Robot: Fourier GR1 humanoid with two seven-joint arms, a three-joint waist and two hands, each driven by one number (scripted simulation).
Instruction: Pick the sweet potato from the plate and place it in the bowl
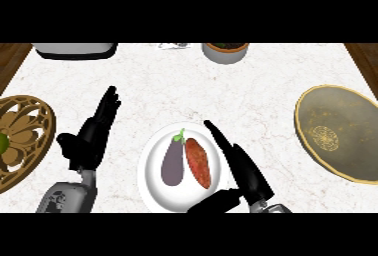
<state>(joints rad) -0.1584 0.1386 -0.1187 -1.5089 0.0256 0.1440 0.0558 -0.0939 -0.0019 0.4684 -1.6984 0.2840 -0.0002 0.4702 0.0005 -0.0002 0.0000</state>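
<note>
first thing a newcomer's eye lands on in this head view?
The white plate at bottom centre, with a purple eggplant and an orange sweet potato lying side by side. The right hand stretches over the plate's right edge, fingers straight. Next, the gold-rimmed bowl at far right.

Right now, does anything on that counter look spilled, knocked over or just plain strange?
Nothing stands out. The sweet potato and an eggplant lie side by side on the white plate. The bowl sits at the right and a wicker basket at the left. Both hands, left and right, are open; no spill shows.
</note>
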